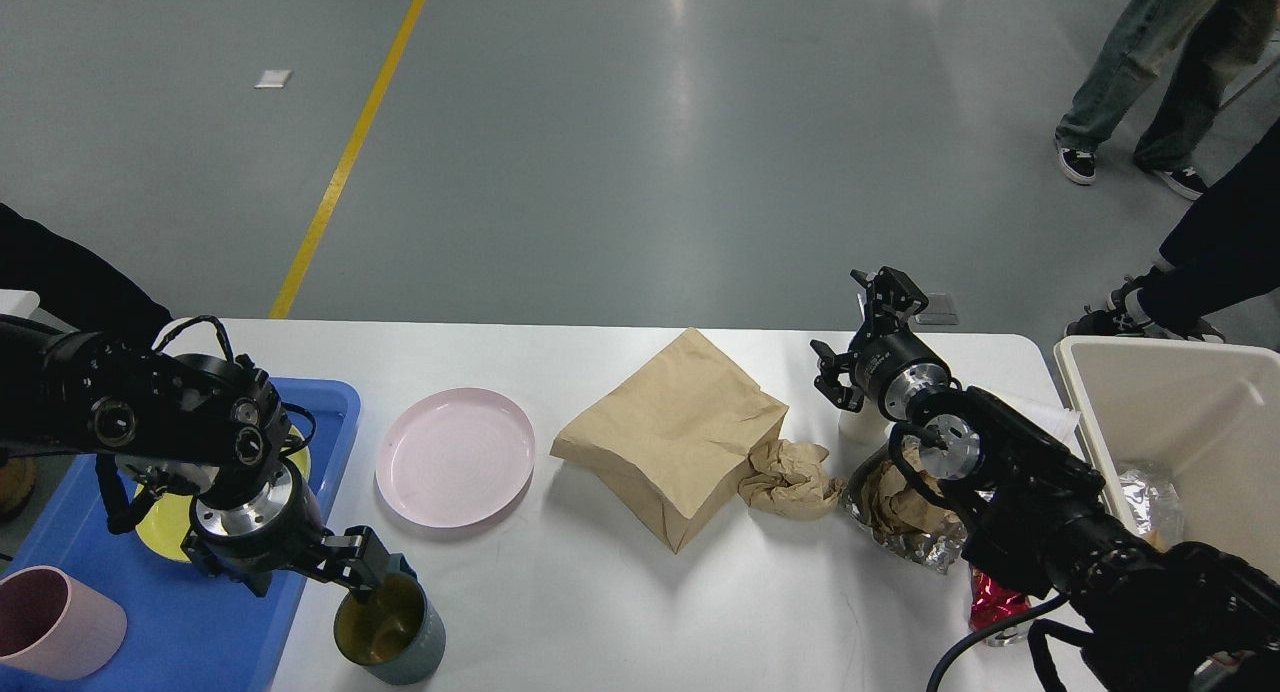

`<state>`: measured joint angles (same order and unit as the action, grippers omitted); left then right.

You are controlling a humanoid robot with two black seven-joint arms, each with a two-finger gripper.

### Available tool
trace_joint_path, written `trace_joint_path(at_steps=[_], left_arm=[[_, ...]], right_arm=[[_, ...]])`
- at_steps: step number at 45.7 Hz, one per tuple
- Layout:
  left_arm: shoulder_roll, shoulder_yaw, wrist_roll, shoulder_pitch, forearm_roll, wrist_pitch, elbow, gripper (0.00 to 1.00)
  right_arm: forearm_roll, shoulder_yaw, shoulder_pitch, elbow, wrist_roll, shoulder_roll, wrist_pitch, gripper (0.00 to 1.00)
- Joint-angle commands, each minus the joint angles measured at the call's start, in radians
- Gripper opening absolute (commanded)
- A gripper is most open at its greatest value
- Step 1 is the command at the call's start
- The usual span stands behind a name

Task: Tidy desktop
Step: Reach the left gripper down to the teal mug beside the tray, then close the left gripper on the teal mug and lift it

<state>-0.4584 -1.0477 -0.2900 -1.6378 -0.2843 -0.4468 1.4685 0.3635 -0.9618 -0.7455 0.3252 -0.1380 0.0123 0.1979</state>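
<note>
The white desktop (610,612) holds a pink plate (455,457), a brown paper bag (670,427), a crumpled brown paper (790,477), a foil wrapper with paper in it (900,517), a red wrapper (990,607) and a grey-green mug (400,632). My left gripper (372,569) is at the mug's upper rim, beside the handle; its fingers are too dark to tell apart. My right gripper (856,334) stands open near the far edge, above a small white cup (858,427), with nothing between its fingers.
A blue tray (170,622) at the left end carries a yellow plate (165,532) and a pink cup (55,622). A beige bin (1180,432) with some foil inside stands off the right end. People's legs (1150,72) are on the floor at the far right.
</note>
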Motion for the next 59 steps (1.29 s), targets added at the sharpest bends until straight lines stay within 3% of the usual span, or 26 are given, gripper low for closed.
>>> trace_joint_path(at_steps=[1, 48, 52, 59], left_arm=[[0.006, 0.002, -0.001, 0.030, 0.002, 0.011, -0.005, 0.95], [0.070, 0.074, -0.008, 0.202, -0.001, 0.056, -0.149, 0.93], [0.072, 0.075, -0.011, 0.205, -0.003, 0.056, -0.152, 0.89], [0.072, 0.075, -0.015, 0.204, -0.006, 0.045, -0.154, 0.71]], right_arm=[[0.000, 0.000, 0.000, 0.000, 0.000, 0.000, 0.000, 1.00], [0.000, 0.000, 0.000, 0.000, 0.000, 0.000, 0.000, 1.00], [0.000, 0.000, 0.000, 0.000, 0.000, 0.000, 0.000, 1.00], [0.000, 0.000, 0.000, 0.000, 0.000, 0.000, 0.000, 1.00]])
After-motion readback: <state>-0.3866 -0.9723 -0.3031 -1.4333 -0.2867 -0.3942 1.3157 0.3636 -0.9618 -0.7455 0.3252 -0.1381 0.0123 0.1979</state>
